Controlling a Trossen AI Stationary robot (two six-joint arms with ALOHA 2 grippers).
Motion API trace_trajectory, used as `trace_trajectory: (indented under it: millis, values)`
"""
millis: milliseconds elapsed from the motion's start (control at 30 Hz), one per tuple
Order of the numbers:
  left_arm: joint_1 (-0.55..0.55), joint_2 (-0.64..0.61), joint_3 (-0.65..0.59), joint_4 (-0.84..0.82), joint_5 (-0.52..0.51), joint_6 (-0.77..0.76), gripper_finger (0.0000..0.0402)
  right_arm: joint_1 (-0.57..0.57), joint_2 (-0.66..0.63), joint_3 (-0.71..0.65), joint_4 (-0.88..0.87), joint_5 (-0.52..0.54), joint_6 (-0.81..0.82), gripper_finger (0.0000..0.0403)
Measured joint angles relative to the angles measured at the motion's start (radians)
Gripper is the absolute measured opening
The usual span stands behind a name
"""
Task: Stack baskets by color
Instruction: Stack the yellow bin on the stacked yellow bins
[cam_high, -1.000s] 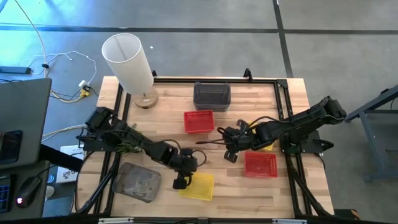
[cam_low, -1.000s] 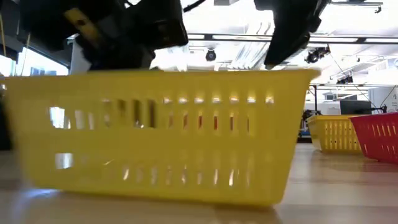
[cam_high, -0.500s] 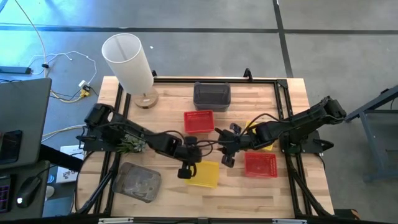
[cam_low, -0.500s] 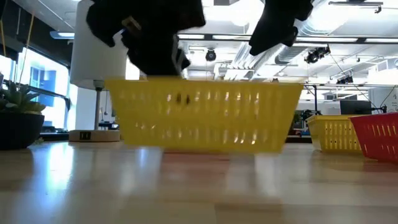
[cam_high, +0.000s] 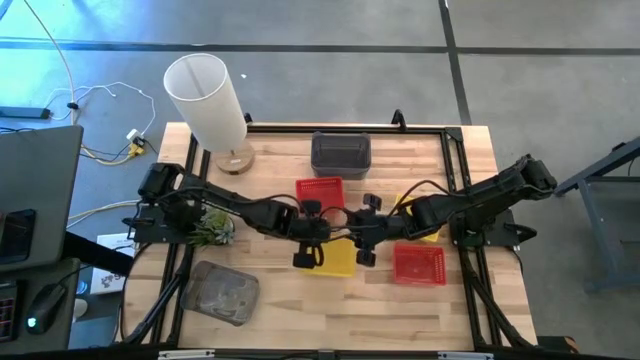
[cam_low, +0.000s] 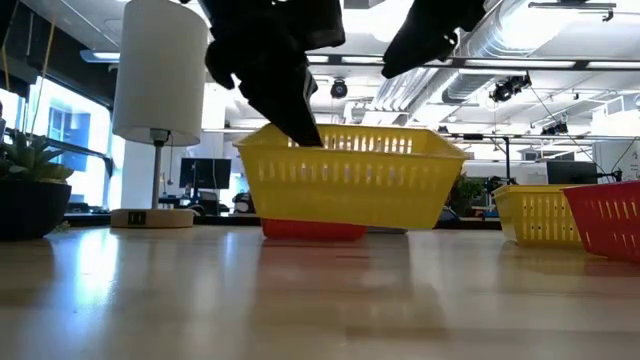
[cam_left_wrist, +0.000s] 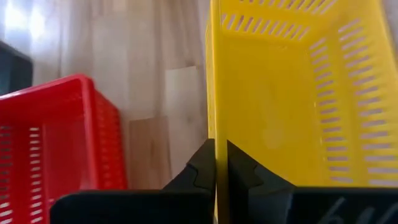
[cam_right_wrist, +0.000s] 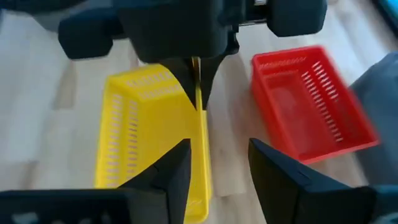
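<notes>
The clear plastic tray (cam_high: 222, 293) is lying nearest the front edge, in from the left front corner. Farther in from it, to the right, the left gripper (cam_high: 309, 250) is pinching the rim of a yellow basket (cam_high: 339, 256), lifting it just off the table (cam_high: 290, 310). The right gripper (cam_high: 362, 240) is hovering over that basket's far side with fingers spread, gripping nothing. A red basket (cam_high: 418, 265), second yellow basket (cam_high: 424, 226) and another red basket (cam_high: 320, 194) are sitting farther along. The grey basket (cam_high: 340, 153) is resting beside the lamp.
</notes>
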Motion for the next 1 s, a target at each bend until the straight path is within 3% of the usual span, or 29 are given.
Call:
trace_trajectory:
  millis: [367, 900, 1000]
  values:
    - [0.026, -0.002, 0.000, 0.027, -0.054, 0.051, 0.0000, -0.018, 0.039, 0.000, -0.017, -0.003, -0.198, 0.0161]
    - [-0.017, -0.003, 0.000, 0.093, -0.060, 0.052, 0.0000, -0.018, 0.108, 0.000, -0.095, 0.024, -0.063, 0.0160]
    - [-0.021, -0.003, 0.000, 0.094, -0.063, 0.052, 0.0000, -0.018, 0.108, 0.000, -0.101, 0.022, -0.027, 0.0145]
